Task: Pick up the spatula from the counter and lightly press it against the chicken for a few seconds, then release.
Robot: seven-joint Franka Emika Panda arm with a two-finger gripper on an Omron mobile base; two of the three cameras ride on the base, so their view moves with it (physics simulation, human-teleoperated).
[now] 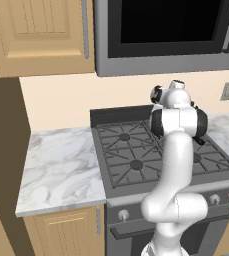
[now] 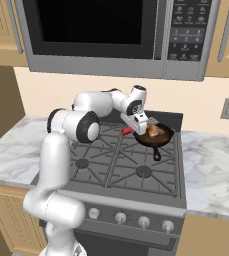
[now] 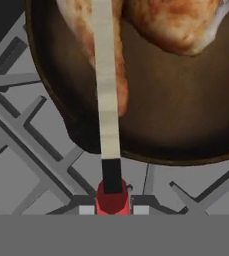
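A marble counter lies at the left, with the stove just beside it, and the white arm reaches over the dark grates toward the back right burner. There the gripper is pinched on the red handle of the spatula, whose long pale blade runs out over the rim of the dark pan. The blade's far end lies across the browned chicken in the pan, though whether it presses down I cannot tell
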